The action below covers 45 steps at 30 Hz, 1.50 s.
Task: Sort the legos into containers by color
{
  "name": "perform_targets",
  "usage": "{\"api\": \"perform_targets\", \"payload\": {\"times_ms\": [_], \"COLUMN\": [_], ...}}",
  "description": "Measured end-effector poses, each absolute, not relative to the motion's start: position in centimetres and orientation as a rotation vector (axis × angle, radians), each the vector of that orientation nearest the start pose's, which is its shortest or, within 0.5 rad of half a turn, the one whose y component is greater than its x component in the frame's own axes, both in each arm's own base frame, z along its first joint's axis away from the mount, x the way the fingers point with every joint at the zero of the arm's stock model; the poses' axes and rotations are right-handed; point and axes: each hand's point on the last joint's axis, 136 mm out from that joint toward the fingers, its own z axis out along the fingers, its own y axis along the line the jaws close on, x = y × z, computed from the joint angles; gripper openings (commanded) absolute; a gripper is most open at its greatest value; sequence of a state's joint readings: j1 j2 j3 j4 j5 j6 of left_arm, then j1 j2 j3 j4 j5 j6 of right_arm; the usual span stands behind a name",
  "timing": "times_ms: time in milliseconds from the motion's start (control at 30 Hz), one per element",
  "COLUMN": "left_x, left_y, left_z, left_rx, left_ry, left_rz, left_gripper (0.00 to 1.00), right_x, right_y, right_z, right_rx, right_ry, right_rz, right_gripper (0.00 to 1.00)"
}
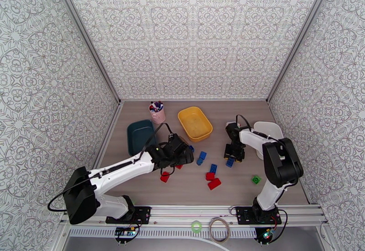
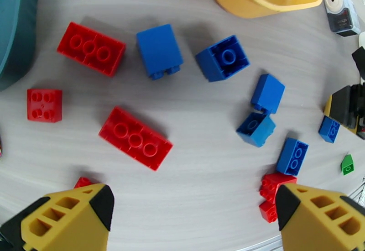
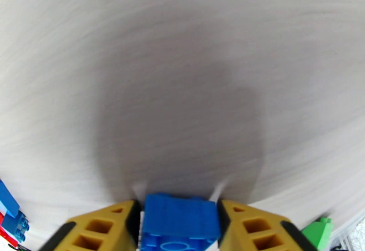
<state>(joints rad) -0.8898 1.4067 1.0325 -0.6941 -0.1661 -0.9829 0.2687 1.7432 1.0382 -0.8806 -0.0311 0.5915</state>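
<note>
The right end effector [image 3: 180,217] squeezes a blue brick [image 3: 180,227] down at the desk [image 3: 182,87]. The brick's wide side runs from finger to finger. The right arm bends in and points down. The left end effector [image 2: 191,215] hangs wide open above a slanting long red brick [image 2: 135,138].

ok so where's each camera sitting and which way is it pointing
top external: fixed above and behind the arms, looking down at the table; both arms show.
left wrist: on the left arm, looking down on red and blue legos; the open left claw frames the bottom.
right wrist: close over the table; the right claw pinches a blue lego.
shared: top and left wrist both catch the yellow tray.
</note>
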Motion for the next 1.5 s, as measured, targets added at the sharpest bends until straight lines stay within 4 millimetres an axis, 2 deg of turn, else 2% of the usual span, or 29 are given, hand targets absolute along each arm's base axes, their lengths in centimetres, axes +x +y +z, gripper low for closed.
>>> {"api": "perform_targets", "payload": {"times_ms": [100, 233, 367, 533, 700, 833, 900, 1067, 1200, 1367, 1500], "left_x": [24.6, 25.9, 28.0, 31.4, 34.9, 36.6, 37.2, 37.5, 37.0, 35.4, 33.7], "left_y": [-25.4, -25.9, -26.5, -26.8, -27.3, -26.8, -26.4, -26.0, -25.6, -24.4, -24.2], "left_z": [13.1, 13.8, 14.8, 15.8, 16.8, 17.8, 18.2, 18.5, 18.3, 17.8, 17.1], "left_rx": [-0.172, -0.164, -0.172, -0.21, -0.231, -0.262, -0.277, -0.285, -0.285, -0.287, -0.252], "left_ry": [2.673, 2.668, 2.656, 2.647, 2.63, 2.602, 2.587, 2.581, 2.59, 2.603, 2.635], "left_rz": [-0.441, -0.471, -0.531, -0.626, -0.709, -0.75, -0.762, -0.761, -0.742, -0.683, -0.627], "left_gripper": [0.99, 0.99, 0.99, 0.99, 0.99, 0.99, 0.99, 0.99, 0.98, 0.97, 0.95], "right_x": [27.3, 27.1, 27.8, 31.3, 36.4, 40.1, 41.8, 45.7, 47.1, 46.8, 45.2], "right_y": [8.4, 9.3, 10.8, 13.6, 17.1, 19.4, 20.4, 22.6, 23.4, 23.3, 22.2], "right_z": [1.7, 2.1, 3.6, 7.2, 11.2, 12.4, 12.8, 13.7, 14.4, 14.8, 14.7], "right_rx": [0.545, 0.58, 0.61, 0.609, 0.579, 0.576, 0.578, 0.569, 0.556, 0.533, 0.51], "right_ry": [3.107, 3.106, 3.073, 2.968, 2.846, 2.794, 2.778, 2.737, 2.726, 2.74, 2.772], "right_rz": [0.079, 0.176, 0.313, 0.531, 0.734, 0.836, 0.87, 0.941, 0.966, 0.952, 0.886], "right_gripper": [0.26, 0.23, 0.22, 0.22, 0.22, 0.24, 0.3, 0.52, 0.66, 0.68, 0.65]}}
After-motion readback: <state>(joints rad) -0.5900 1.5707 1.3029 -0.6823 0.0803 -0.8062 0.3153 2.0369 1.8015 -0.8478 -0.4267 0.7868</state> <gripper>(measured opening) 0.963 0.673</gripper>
